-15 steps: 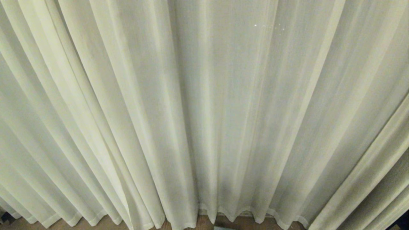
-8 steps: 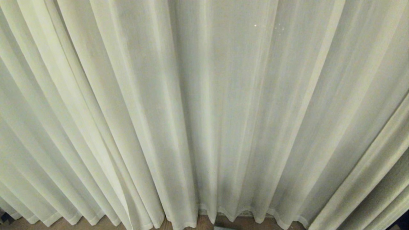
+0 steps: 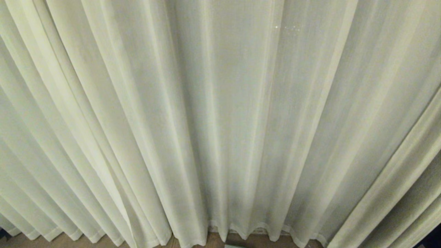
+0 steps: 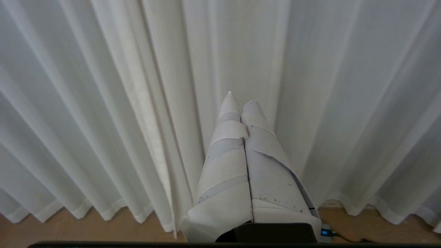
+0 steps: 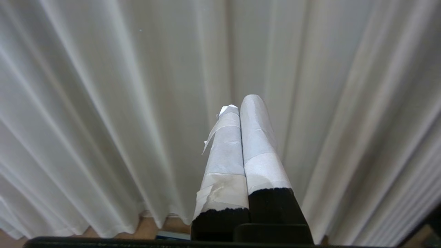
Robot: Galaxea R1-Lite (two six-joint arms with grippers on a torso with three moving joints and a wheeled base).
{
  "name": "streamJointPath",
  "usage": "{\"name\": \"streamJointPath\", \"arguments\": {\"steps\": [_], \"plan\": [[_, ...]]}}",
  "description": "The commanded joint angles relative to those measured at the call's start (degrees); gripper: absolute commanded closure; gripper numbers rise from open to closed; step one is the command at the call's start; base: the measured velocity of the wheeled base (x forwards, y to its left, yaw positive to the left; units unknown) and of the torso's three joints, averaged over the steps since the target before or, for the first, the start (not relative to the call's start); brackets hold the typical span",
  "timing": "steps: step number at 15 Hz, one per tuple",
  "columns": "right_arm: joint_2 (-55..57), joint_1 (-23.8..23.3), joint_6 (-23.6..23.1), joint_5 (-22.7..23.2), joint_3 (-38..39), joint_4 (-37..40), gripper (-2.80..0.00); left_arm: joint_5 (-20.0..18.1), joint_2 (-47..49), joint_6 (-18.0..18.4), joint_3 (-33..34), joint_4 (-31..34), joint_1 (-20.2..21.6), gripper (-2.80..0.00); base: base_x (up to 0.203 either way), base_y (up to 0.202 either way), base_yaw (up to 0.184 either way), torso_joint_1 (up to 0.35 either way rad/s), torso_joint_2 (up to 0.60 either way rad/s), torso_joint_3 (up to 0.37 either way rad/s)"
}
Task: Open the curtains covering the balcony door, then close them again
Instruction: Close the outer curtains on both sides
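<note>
ahead of both grippers, curtains seen drawn shut, pleats hanging to wooden floor; left gripper pressed fully closed, nothing held, clear of fabric; right gripper likewise closed, empty, fabric just beyond tips

Cream-white curtains, drawn fully across, filling nearly the whole frame in soft vertical pleats fanning outward toward the bottom. Hemmed lower edges just above a brown wooden floor. Small pale object, unidentifiable, at the bottom edge.
</note>
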Motion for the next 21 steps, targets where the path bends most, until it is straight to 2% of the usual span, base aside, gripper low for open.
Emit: {"name": "streamJointPath", "arguments": {"steps": [1, 12, 21], "plan": [[0.1, 0.0, 0.0, 0.0, 0.0, 0.0, 0.00, 0.0, -0.1, 0.0, 0.0, 0.0, 0.0, 0.00, 0.000, -0.184, 0.000, 0.002, 0.00, 0.000], [0.1, 0.0, 0.0, 0.0, 0.0, 0.0, 0.00, 0.2, -0.1, 0.0, 0.0, 0.0, 0.0, 0.00, 0.000, -0.186, 0.002, 0.003, 0.00, 0.003], [0.1, 0.0, -0.5, 0.2, 0.0, 0.1, 0.00, 0.3, -0.1, 0.0, 0.0, 0.0, 0.0, 0.00, 0.000, -0.010, 0.000, 0.003, 0.00, 0.000]]}}
